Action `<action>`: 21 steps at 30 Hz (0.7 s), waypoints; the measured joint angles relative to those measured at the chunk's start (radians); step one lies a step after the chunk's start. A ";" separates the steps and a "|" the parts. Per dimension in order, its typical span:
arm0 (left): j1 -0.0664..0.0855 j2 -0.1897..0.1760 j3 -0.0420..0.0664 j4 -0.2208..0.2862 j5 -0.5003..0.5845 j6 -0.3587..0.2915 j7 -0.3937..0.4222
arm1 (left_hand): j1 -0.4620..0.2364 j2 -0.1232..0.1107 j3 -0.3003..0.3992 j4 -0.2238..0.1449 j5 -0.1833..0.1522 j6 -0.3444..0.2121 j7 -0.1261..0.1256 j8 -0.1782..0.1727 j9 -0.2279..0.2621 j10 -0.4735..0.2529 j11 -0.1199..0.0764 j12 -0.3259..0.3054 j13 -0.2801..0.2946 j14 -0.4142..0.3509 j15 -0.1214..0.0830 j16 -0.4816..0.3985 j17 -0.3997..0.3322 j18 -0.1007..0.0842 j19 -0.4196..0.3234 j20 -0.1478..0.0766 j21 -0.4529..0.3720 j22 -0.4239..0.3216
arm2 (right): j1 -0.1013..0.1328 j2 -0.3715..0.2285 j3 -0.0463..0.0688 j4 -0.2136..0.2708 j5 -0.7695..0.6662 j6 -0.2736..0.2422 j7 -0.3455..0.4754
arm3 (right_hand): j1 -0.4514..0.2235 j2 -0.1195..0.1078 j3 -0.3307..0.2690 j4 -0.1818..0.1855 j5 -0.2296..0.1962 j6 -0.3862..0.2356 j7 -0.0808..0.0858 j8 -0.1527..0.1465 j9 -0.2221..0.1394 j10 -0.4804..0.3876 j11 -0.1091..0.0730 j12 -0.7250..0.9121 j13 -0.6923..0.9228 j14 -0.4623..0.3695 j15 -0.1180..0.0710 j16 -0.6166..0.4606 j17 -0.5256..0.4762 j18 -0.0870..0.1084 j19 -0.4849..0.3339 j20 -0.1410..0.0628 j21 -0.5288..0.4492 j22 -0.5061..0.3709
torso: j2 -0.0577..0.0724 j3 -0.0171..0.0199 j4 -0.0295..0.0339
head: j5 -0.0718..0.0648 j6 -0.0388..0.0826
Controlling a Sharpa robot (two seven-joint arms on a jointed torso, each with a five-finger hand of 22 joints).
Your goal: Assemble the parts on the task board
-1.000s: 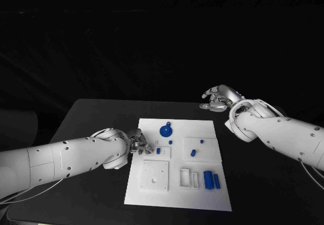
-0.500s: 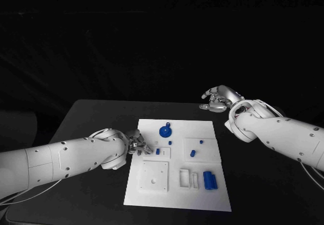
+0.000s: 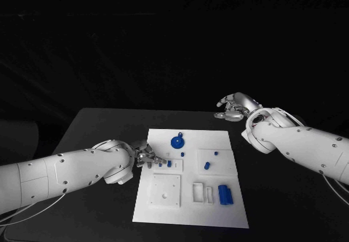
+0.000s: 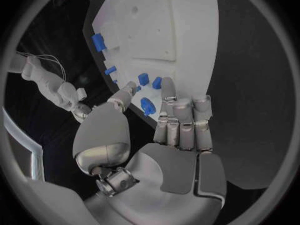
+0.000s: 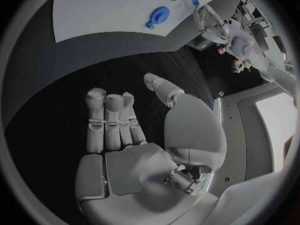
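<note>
The white task board (image 3: 218, 212) lies mid-table with blue parts on it: a round one (image 3: 178, 141) at the far end, small pieces (image 3: 207, 164) in the middle, and two blocks (image 3: 225, 194) near the right edge. My left hand (image 3: 149, 159) is at the board's left edge, fingers apart. In the left wrist view a small blue piece (image 4: 148, 105) lies on the board (image 4: 181, 30) between thumb and fingers (image 4: 169, 92), and I see no grip on it. My right hand (image 3: 234, 107) hovers empty over the table beyond the board's far right corner, its fingers (image 5: 106, 117) spread.
Raised white plates (image 3: 166, 189) and slotted holders (image 3: 204, 192) sit on the board's near half. Bare black table (image 3: 102, 126) surrounds the board. In the right wrist view the board (image 5: 112, 10) and round part (image 5: 159, 16) lie beyond the fingers.
My left hand has drawn back a little to the left, with its fingers opened a little wider. The right arm has not moved.
</note>
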 measured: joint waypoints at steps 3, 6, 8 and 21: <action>0.002 -0.011 0.027 0.006 0.015 -0.010 0.009 | -0.001 -0.001 -0.017 0.001 0.000 -0.022 0.011 0.000 0.005 -0.016 0.009 -0.020 -0.010 -0.014 0.007 -0.014 -0.005 -0.006 -0.011 0.004 -0.013 -0.004 | 0.000 0.000 0.000 -0.001 0.000 0.000 0.000 | 0.000 0.000 -0.001 0.001 0.000 0.000 0.000 0.000 0.000 0.000 0.000 0.000 0.000 0.000 0.000 0.000 -0.001 0.000 0.000 0.000 0.000 0.000 | 0.000 0.0000 0.0006 | -0.001 0.002; 0.003 -0.023 0.050 0.014 0.025 -0.024 0.021 | 0.000 -0.001 -0.017 0.001 0.000 -0.029 0.015 0.000 0.009 -0.024 0.014 -0.036 -0.019 -0.022 0.011 -0.025 -0.010 -0.007 -0.017 0.006 -0.021 -0.007 | 0.000 -0.001 0.000 -0.002 0.000 0.000 0.000 | 0.000 0.000 -0.001 0.001 0.000 -0.001 0.000 0.000 0.000 0.000 0.000 0.000 0.000 0.000 0.000 0.000 -0.001 0.000 0.000 0.000 0.000 0.000 | 0.000 0.0002 0.0011 | -0.003 0.004; 0.010 -0.030 0.056 0.018 0.031 -0.041 0.035 | 0.019 -0.003 -0.017 0.001 0.000 -0.034 0.019 0.000 0.013 -0.035 0.018 -0.047 -0.024 -0.037 0.015 -0.042 -0.016 -0.013 -0.031 0.009 -0.033 -0.011 | 0.000 -0.002 0.000 -0.002 0.000 0.000 0.001 | 0.000 0.000 -0.001 0.001 0.000 -0.002 0.001 0.000 0.000 0.000 0.000 0.000 0.000 0.000 0.000 0.000 -0.001 0.000 0.000 0.000 0.000 0.000 | -0.001 0.0002 0.0014 | -0.003 0.006; 0.021 0.056 0.054 -0.023 -0.036 -0.127 0.254 | 0.345 0.107 0.091 -0.215 0.078 -0.042 0.042 0.023 0.010 -0.111 0.061 -0.179 -0.108 -0.121 0.058 -0.172 -0.069 -0.030 -0.102 0.031 -0.116 -0.036 | -0.001 -0.002 0.000 -0.013 0.014 0.000 0.015 | 0.000 0.000 -0.001 0.001 0.000 -0.003 0.001 0.000 0.000 0.000 0.000 0.000 -0.001 0.000 0.000 0.000 -0.001 0.000 0.000 0.000 0.000 0.000 | 0.000 0.0001 0.0004 | -0.012 0.023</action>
